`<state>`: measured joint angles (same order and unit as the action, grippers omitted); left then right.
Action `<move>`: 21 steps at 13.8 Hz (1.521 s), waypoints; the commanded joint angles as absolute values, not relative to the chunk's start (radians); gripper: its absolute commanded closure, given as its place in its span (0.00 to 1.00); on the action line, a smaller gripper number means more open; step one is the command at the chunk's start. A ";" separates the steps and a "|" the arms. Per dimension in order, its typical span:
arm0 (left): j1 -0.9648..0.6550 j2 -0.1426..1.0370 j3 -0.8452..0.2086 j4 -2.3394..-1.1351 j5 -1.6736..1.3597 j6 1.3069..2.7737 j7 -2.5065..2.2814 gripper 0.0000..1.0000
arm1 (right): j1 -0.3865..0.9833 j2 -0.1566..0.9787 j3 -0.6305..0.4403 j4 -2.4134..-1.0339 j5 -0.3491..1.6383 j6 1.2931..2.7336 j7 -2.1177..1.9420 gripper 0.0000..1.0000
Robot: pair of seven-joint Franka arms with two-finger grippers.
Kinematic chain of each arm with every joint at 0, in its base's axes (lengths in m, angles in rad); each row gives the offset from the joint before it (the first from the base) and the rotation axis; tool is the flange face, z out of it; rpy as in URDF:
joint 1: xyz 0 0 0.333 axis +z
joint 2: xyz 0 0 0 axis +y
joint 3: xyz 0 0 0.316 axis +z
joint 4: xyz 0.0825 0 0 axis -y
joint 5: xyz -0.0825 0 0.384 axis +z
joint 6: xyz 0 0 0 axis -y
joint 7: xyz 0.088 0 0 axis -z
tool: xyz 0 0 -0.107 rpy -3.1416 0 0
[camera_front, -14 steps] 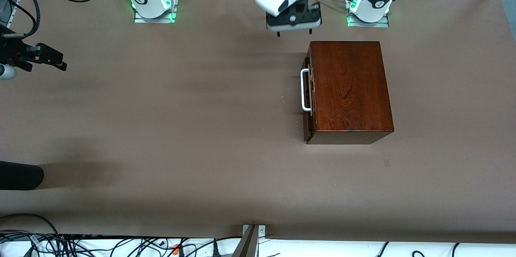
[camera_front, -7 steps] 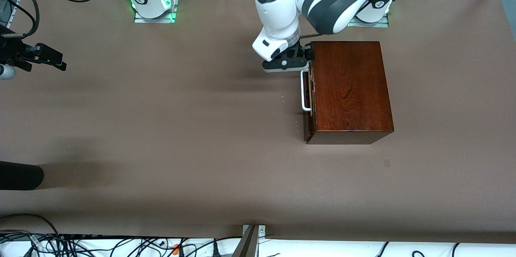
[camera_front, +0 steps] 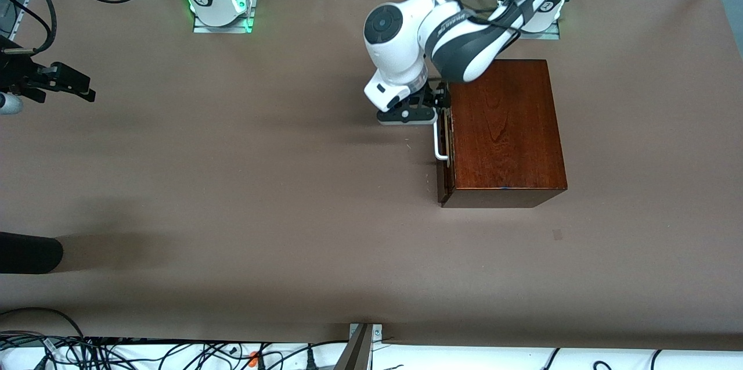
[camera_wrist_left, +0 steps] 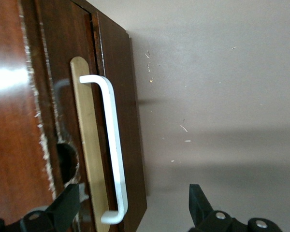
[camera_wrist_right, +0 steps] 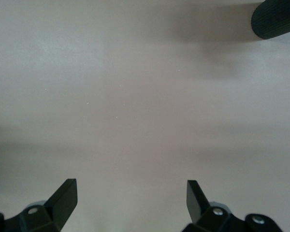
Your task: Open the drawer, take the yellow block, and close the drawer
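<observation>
The dark reddish-brown wooden box (camera_front: 502,132) stands toward the left arm's end of the table. Its drawer (camera_front: 444,181) is pushed in and faces the right arm's end. The white bar handle (camera_front: 439,146) runs along the drawer front (camera_wrist_left: 130,121). My left gripper (camera_front: 430,110) is coming down in front of the drawer, above the end of the handle (camera_wrist_left: 112,140) farther from the front camera. The left gripper (camera_wrist_left: 133,195) is open, and that end of the bar is still below its fingers. The yellow block is hidden. My right gripper (camera_front: 87,91) waits open over bare table (camera_wrist_right: 130,191).
A black rounded object (camera_front: 29,252) lies at the table's edge at the right arm's end and shows in the right wrist view as a black cylinder (camera_wrist_right: 275,19). Cables (camera_front: 116,352) run along the table's edge nearest the front camera. Brown table surface (camera_front: 261,184) spreads in front of the drawer.
My left arm has swung down from near its base toward the drawer's handle, its open gripper now above the bar's end. The right arm and the box have not moved.
</observation>
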<state>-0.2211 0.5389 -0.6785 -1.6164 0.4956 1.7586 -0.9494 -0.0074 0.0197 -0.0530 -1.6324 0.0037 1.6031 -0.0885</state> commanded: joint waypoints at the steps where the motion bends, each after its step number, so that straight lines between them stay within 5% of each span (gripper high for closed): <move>1: -0.215 0.570 -0.675 -1.632 0.534 1.801 -0.954 0.00 | -0.015 0.018 -0.044 -1.618 0.002 1.588 -0.083 0.00; 17: -0.259 0.666 -0.664 -1.611 0.612 1.836 -1.089 0.00 | -0.015 0.018 -0.043 -1.618 0.002 1.588 -0.083 0.00; 21: -0.322 0.727 -0.657 -1.511 0.609 1.835 -1.138 0.00 | -0.015 0.017 -0.043 -1.618 0.002 1.588 -0.083 0.00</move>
<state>-0.2669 0.6652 -0.6582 -1.6006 0.5876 1.8282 -1.0921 -0.0074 0.0196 -0.0523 -1.6323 0.0037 1.6031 -0.0884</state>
